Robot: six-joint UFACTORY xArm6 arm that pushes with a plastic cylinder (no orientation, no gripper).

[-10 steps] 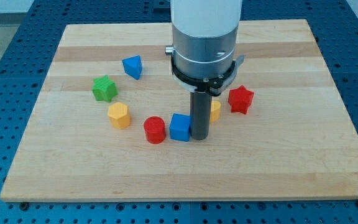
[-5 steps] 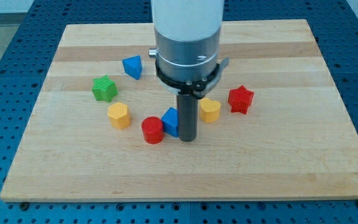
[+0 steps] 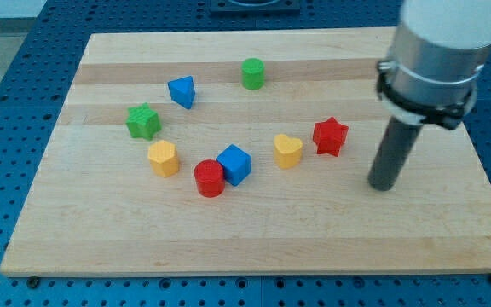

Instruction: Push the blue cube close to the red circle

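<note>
The blue cube (image 3: pixel 234 164) sits near the board's middle, turned corner-on, touching the red circle (image 3: pixel 210 178) at its lower left. My tip (image 3: pixel 384 185) is far off at the view's right, well clear of both, right of and below the red star (image 3: pixel 330 136). The rod hangs from the grey and white arm (image 3: pixel 433 51) at the upper right.
A yellow heart (image 3: pixel 287 150) lies right of the blue cube. A yellow hexagon (image 3: pixel 163 158), a green star (image 3: pixel 143 121) and a second blue block (image 3: pixel 181 91) stand at the left. A green cylinder (image 3: pixel 252 73) stands near the top of the wooden board (image 3: pixel 254 239).
My tip has left the blue cube's right side and moved far to the view's right. The blue cube has rotated and stays against the red circle. The green cylinder is now uncovered.
</note>
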